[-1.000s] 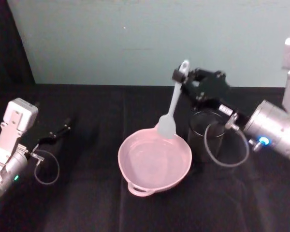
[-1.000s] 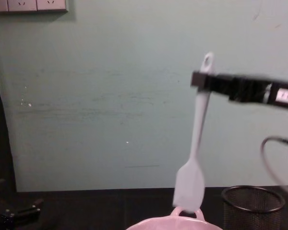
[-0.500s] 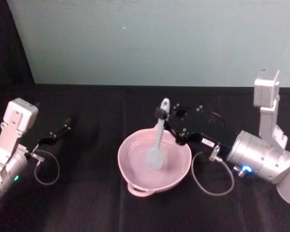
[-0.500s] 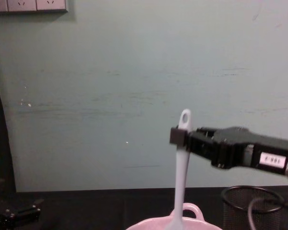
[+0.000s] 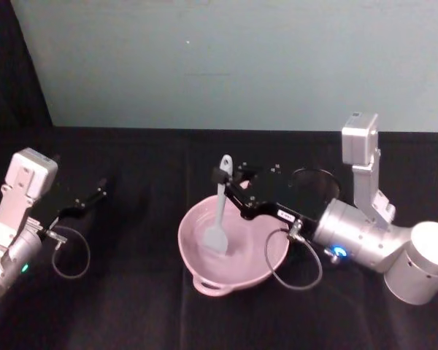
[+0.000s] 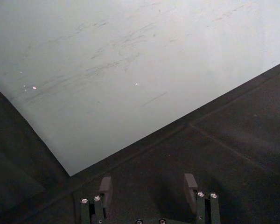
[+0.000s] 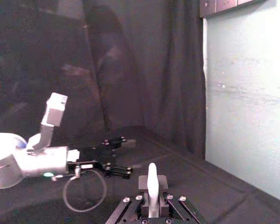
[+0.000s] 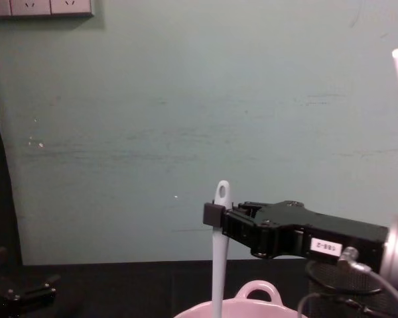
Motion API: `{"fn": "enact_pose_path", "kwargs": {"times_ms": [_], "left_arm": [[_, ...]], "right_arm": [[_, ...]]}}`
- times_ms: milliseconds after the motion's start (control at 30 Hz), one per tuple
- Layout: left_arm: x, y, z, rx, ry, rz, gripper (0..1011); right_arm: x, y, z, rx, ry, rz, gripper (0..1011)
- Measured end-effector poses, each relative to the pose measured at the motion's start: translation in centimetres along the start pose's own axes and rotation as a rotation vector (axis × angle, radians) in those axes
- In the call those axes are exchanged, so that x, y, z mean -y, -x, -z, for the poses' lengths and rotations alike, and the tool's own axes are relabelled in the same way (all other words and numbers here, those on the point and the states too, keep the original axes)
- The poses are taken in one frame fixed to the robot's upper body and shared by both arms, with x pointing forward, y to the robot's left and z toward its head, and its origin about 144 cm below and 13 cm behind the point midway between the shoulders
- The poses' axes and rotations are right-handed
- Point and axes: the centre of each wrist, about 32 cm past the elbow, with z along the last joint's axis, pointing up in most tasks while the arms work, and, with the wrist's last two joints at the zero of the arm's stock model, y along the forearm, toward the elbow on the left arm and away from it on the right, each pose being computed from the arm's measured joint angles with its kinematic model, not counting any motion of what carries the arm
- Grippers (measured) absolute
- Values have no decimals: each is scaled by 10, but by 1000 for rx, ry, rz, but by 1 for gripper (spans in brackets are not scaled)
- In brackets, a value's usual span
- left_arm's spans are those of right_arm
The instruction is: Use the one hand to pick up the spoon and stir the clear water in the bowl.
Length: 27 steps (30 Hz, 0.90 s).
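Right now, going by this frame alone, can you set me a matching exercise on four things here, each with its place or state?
Things:
1. spoon
2. bowl
3. left gripper
4. mesh cup

Place or state:
a. black, right of the bowl
b. upright, held by the right gripper, blade down in the bowl
c. open, far left
d. pink, middle of the table

Pairs: 1-b, 2-d, 3-c, 4-a

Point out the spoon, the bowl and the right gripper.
spoon (image 5: 217, 239), head view, on its flat blade.
bowl (image 5: 185, 245), head view, on its left wall.
right gripper (image 5: 222, 177), head view, between its fingertips.
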Motion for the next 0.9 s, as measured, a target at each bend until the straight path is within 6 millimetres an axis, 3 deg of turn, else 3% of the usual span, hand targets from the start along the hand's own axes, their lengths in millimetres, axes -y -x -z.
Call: {"fn": "enact_pose_path", "kwargs": {"times_ms": [267, 567, 900], "left_arm": [[0, 0, 0, 0, 0, 0, 1005], [0, 0, 0, 0, 0, 0, 1005], [0, 0, 0, 0, 0, 0, 1005]], "right_arm": [[-1, -11, 4, 77, -4, 104, 124], [18, -21, 1, 110, -30, 192, 123], [31, -6, -1, 115, -16, 135, 124]]}}
